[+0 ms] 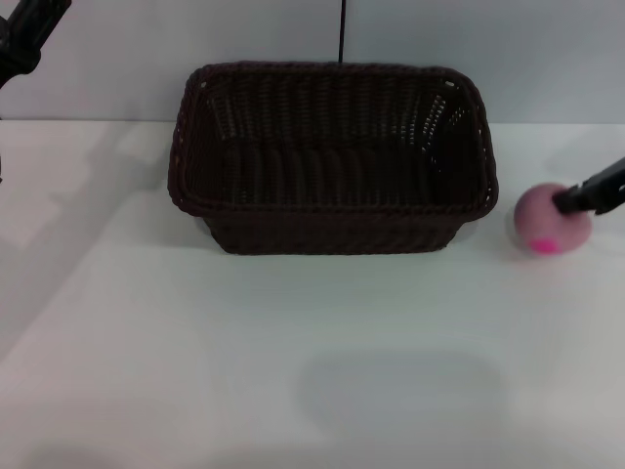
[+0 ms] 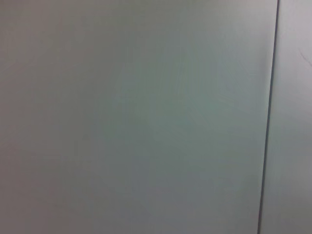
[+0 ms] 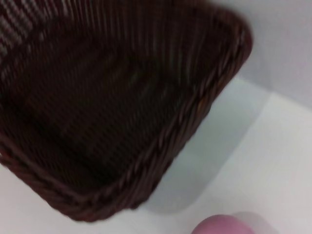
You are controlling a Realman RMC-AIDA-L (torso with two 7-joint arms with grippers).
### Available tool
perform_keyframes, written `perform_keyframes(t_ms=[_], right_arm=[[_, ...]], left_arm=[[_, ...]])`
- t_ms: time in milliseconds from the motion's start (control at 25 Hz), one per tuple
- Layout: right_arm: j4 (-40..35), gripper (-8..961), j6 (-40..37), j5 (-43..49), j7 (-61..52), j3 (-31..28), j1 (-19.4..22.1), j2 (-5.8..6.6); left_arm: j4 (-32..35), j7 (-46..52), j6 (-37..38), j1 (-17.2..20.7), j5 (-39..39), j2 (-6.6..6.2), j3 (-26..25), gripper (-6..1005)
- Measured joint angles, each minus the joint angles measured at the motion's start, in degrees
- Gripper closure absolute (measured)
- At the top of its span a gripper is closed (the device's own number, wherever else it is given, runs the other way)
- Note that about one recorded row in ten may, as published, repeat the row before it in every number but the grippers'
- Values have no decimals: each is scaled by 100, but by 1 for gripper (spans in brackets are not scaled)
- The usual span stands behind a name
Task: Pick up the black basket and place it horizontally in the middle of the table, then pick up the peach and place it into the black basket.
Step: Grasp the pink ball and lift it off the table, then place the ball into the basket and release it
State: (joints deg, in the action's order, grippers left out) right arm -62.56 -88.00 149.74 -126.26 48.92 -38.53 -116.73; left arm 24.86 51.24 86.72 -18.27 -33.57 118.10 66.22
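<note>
The black basket stands upright and lengthwise across the back middle of the white table, and it is empty. The peach lies on the table just right of the basket, with its magenta spot facing front. My right gripper comes in from the right edge, and its dark tip lies against the top of the peach. The right wrist view shows the basket's corner and braided rim and the top of the peach. My left gripper is parked high at the far left.
A grey wall rises right behind the basket, with a thin dark seam running down it. The left wrist view shows only the wall and a dark vertical line.
</note>
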Motion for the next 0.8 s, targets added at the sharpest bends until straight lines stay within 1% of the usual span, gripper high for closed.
perform_keyframes(t_ms=[120, 160, 200, 240, 360, 400, 440, 520, 560, 600, 800], right_arm=[[-486, 906, -223, -339, -36, -118, 144, 32], [-640, 910, -343, -442, -39, -214, 166, 39], [-955, 914, -534, -618, -43, -431, 185, 41], [-955, 918, -534, -618, -43, -431, 185, 41], [-1351, 930, -657, -1054, -46, -640, 237, 20], [-1420, 925, -567, -1451, -14, -672, 272, 11], [-1420, 921, -567, -1451, -14, -672, 272, 11], [-1360, 912, -393, -1817, 59, -635, 280, -5], [-1277, 907, -280, -1947, 122, -578, 266, -29], [-1126, 903, -103, -2068, 268, -479, 213, -91], [-805, 880, 98, -2126, 462, -219, 105, -137]], left_arm=[[-1, 0, 11, 2, 0, -2, -23, 196], [-2, 0, 12, 3, 0, -2, -27, 196], [-7, 2, 18, 7, 0, -3, -39, 196], [-7, 2, 18, 7, 0, -3, -39, 196], [-9, 19, 25, 8, 0, -5, -41, 197], [-9, 19, 26, 7, 0, -5, -41, 197], [-9, 19, 26, 7, 0, -5, -41, 197], [-10, 20, 28, 4, 0, -6, -40, 197], [-13, 24, 29, 3, 0, -6, -40, 197], [-14, 26, 30, 2, 0, -4, -39, 197], [-17, 52, 46, 8, 0, -1, -37, 197]])
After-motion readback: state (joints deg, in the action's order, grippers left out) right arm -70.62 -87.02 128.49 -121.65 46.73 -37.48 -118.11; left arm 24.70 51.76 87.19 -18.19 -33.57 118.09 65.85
